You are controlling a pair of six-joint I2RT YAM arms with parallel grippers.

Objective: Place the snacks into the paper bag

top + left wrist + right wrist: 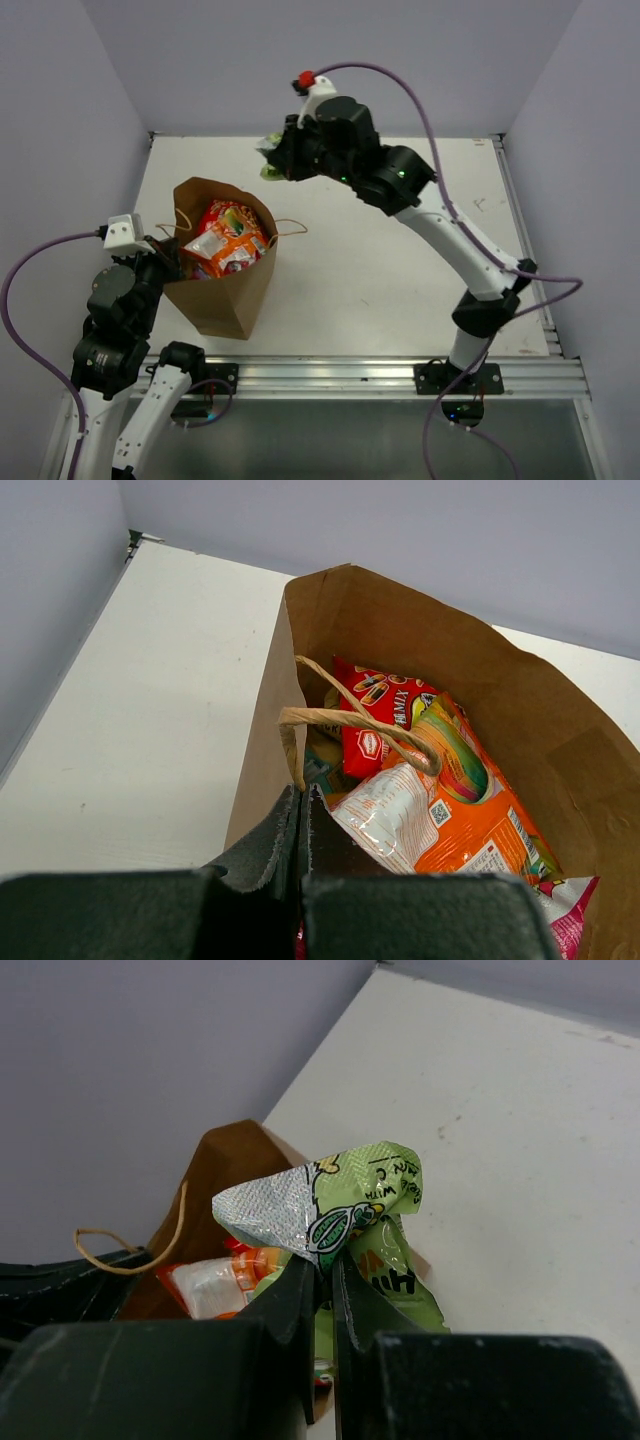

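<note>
The brown paper bag (222,290) stands open at the left of the table, with orange (228,250) and red packets inside. My left gripper (165,262) is shut on the bag's near left rim; in the left wrist view the bag wall (258,770) sits between the fingers, beside a twisted handle (345,720), an orange packet (450,810) and a red packet (385,725). My right gripper (272,155) is shut on a green snack packet (268,150), held in the air behind and right of the bag. In the right wrist view the green packet (350,1205) hangs above the bag (215,1165).
The white tabletop (400,260) has grey walls at the back and sides. A metal rail (350,375) runs along the near edge with both arm bases. The bag's far handle (290,226) sticks out to the right.
</note>
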